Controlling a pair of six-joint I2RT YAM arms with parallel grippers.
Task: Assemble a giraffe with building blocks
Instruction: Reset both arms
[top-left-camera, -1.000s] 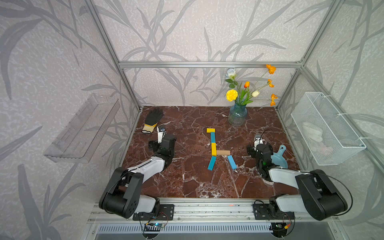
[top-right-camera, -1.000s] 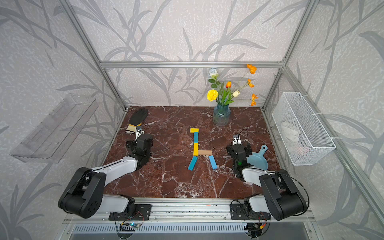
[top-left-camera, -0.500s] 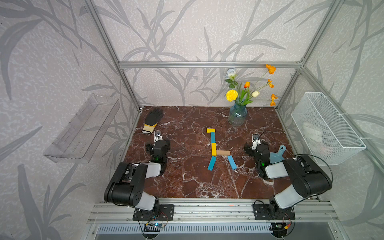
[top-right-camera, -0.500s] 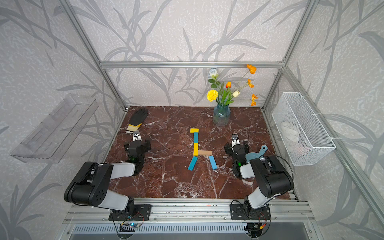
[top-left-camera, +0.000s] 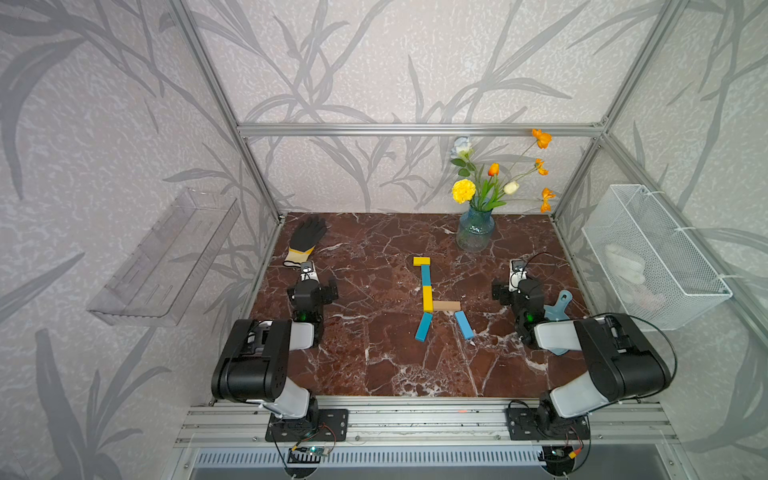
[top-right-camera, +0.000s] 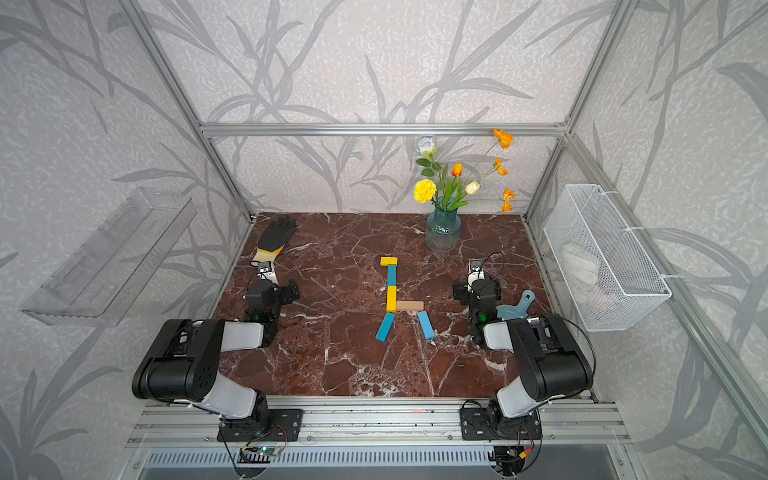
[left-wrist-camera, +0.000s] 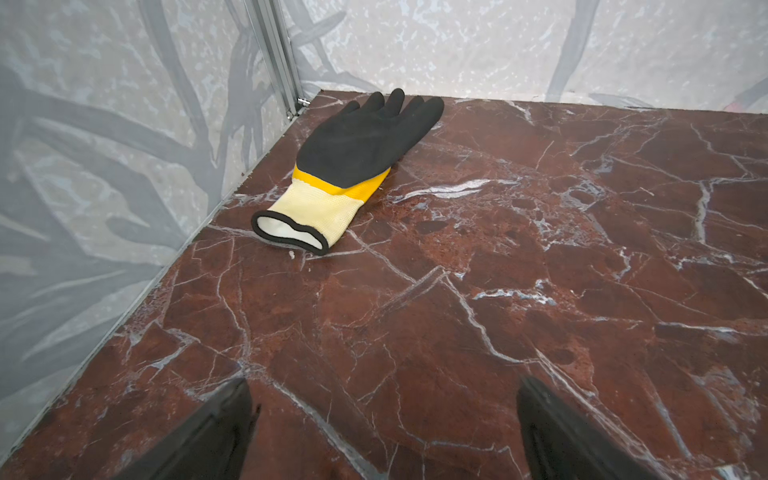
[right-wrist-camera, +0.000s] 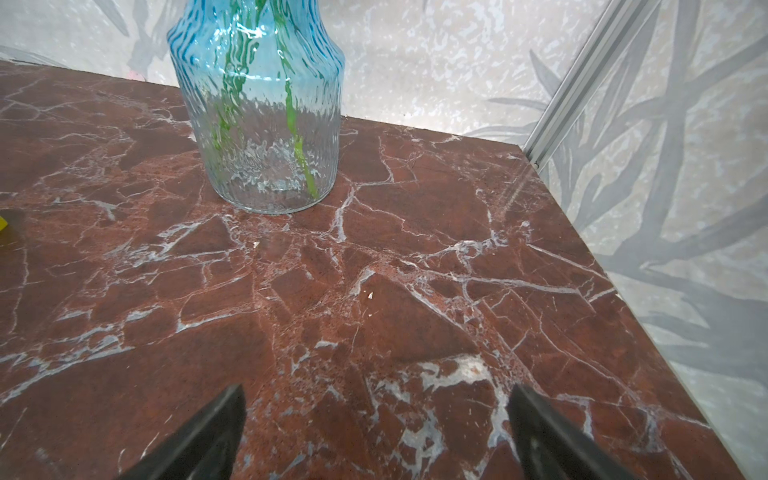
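Giraffe (top-left-camera: 427, 297): lies flat in the middle of the desk (top-left-camera: 374, 357), between the two arms and apart from both. It has a yellow head at the far end, a blue and yellow neck, a tan body and two blue legs splayed toward the near edge.
Left fingers (left-wrist-camera: 199, 436): spread wide, holding nothing, over bare desk.
Right fingers (right-wrist-camera: 552, 436): spread wide, holding nothing, over bare desk.
Glove (left-wrist-camera: 365, 145): black and yellow, flat in the far left corner, ahead of the left fingers and not touching them.
Vase (right-wrist-camera: 257, 124): blue glass, upright with flowers, near the back wall and ahead of the right fingers.
Scoop (top-left-camera: 559, 307): light blue, on the desk just beside the right arm's outer side, partly hidden by it.
Walls: a wire basket (top-left-camera: 648, 257) hangs on the right wall and a clear tray (top-left-camera: 166, 257) on the left wall.
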